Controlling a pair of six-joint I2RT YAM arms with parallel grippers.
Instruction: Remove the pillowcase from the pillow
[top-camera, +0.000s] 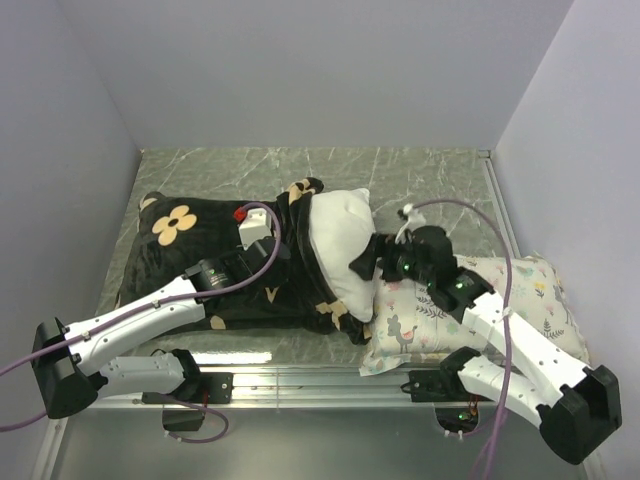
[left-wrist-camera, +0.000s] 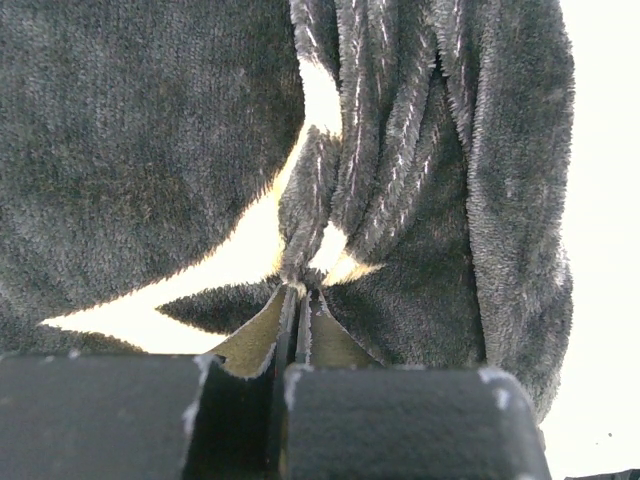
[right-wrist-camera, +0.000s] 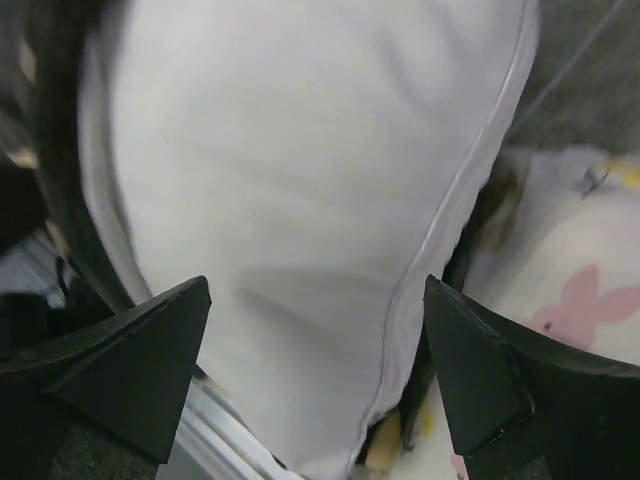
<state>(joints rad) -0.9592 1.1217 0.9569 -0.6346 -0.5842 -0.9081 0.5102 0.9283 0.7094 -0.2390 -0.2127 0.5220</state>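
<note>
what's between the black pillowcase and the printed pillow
The bare white end of the pillow, poking out of the pillowcase, with the open right claw at it; top view.

Black flowered pillowcase (top-camera: 170, 262) lies bunched, white pillow (top-camera: 340, 245) protruding from its right end.

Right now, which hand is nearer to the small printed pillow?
Right. The right hand hovers open at the printed pillow's left end, straddling the white pillow; the left hand is farther left, shut on the pillowcase.
</note>
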